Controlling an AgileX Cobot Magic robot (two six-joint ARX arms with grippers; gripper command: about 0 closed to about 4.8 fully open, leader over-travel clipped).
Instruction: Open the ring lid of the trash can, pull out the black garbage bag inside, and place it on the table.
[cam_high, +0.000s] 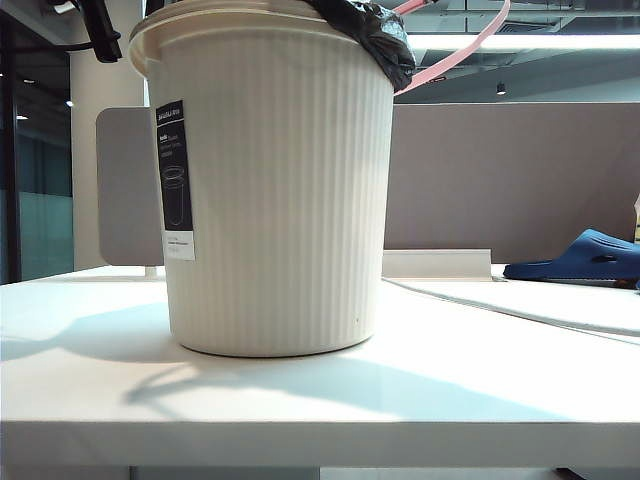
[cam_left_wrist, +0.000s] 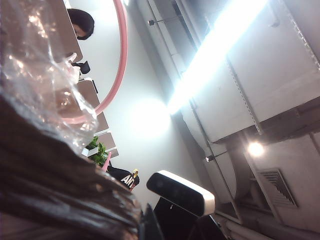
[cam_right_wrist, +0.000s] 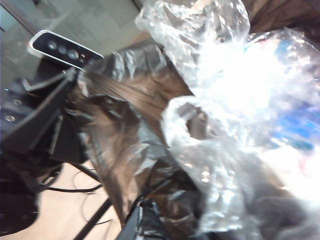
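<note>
The cream ribbed trash can (cam_high: 275, 190) stands on the white table (cam_high: 320, 400) and fills the middle of the exterior view. The black garbage bag (cam_high: 368, 35) bulges over its rim at the right. The pink ring lid (cam_high: 455, 52) stands tilted up above that side, off the rim. In the left wrist view my left gripper (cam_left_wrist: 150, 229) is shut, with the black bag (cam_left_wrist: 60, 195) pressed against its dark finger and the ring lid (cam_left_wrist: 121, 60) arching beyond. My right gripper (cam_right_wrist: 142, 222) is shut on crinkled film of the black bag (cam_right_wrist: 125, 125). Clear plastic (cam_right_wrist: 220, 100) bunches beside it.
A grey-brown partition (cam_high: 500, 180) runs behind the table. A blue slipper (cam_high: 585, 258) lies at the far right, and a white cable (cam_high: 500, 305) crosses the top there. Part of my left arm (cam_high: 100, 30) hangs by the can's left rim. A low white box (cam_high: 436, 263) sits behind the can.
</note>
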